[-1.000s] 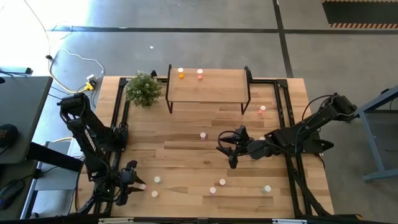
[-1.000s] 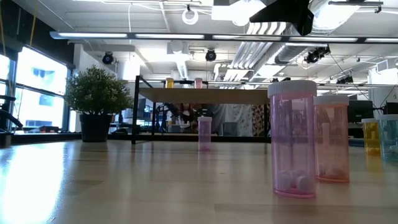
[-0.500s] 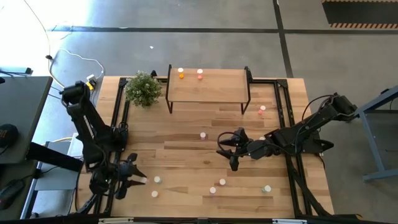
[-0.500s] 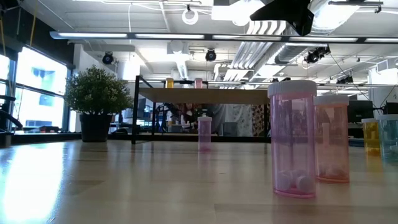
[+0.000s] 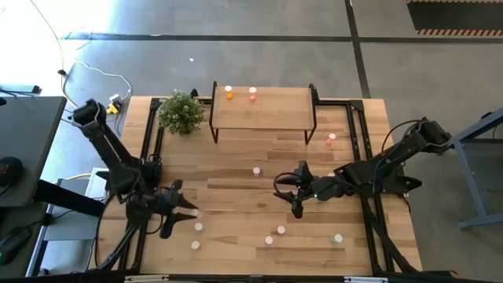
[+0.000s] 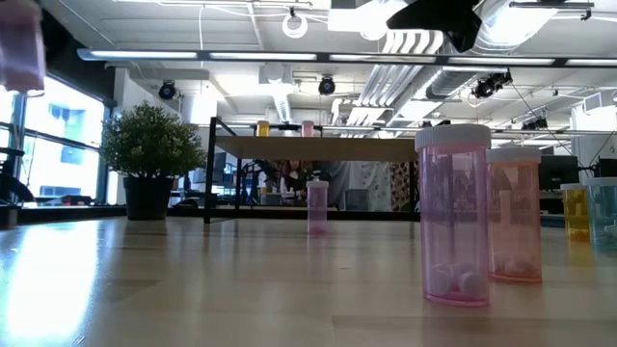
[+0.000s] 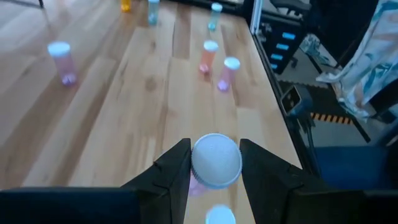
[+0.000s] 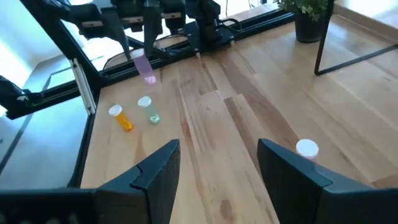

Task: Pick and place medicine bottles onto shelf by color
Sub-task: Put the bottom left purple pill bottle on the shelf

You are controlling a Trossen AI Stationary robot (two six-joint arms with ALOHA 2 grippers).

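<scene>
A green potted plant stands at the wooden tabletop's far-left corner.

- The left arm reaches over the table's near left part; its left gripper is clamped on a pink bottle, raised off the surface.
- The right arm stretches in from the right edge, its right gripper high over mid-table, fingers spread apart, holding nothing.

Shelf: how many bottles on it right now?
2: an orange bottle and a pink bottle, standing side by side at the far left of the shelf. The high view shows the whole top, so none should be hidden.
</scene>
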